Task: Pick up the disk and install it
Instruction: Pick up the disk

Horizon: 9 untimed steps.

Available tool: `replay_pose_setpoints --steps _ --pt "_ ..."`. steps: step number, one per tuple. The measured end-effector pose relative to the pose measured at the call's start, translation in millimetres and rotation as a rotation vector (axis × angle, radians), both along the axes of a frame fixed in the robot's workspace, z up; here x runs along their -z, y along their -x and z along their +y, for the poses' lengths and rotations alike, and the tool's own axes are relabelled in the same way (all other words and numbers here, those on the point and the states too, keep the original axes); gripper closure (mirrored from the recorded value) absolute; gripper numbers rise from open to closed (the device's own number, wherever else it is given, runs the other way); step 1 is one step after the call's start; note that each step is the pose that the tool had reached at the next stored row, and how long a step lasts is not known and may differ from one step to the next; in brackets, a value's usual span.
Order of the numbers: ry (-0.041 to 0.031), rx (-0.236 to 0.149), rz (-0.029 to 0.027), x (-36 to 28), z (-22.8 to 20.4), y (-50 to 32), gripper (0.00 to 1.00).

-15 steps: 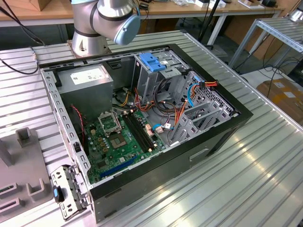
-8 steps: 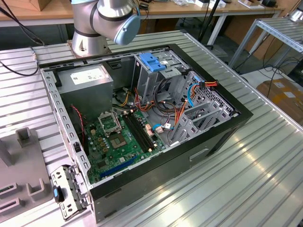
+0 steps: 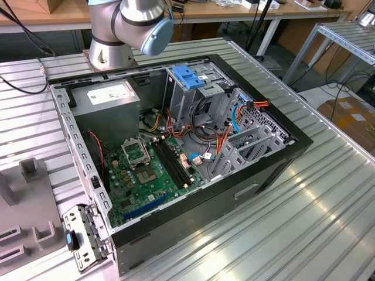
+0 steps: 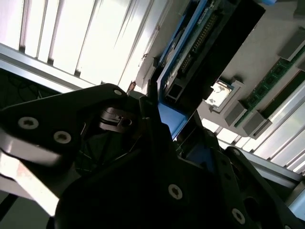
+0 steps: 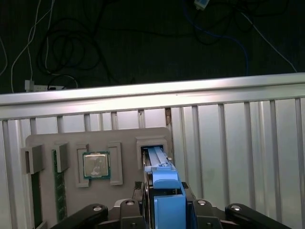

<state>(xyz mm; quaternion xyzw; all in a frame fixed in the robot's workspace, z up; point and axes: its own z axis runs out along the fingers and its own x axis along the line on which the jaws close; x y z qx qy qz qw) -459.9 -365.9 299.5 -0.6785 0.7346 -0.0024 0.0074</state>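
Observation:
In both wrist views the disk stands on edge in a slot of a grey holder tray, framed by its bright blue carrier rail. My gripper sits over its near end, with a dark finger on each side of the blue rail, pressed against it. The second wrist view shows the disk's circuit-board side and the blue rail pinched between the fingers. The open computer case lies in the middle of the exterior view, its metal drive cage upright at the back.
The holder tray also carries a processor and a memory stick in their own recesses. A blue latch piece tops the drive cage. The arm's base stands behind the case. Cables hang beyond the ribbed table edge.

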Motion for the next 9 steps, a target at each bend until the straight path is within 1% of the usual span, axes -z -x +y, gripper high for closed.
replay_pose_setpoints --steps 9 --pt "0.0002 0.000 0.0001 0.3 0.1 0.0 0.61"
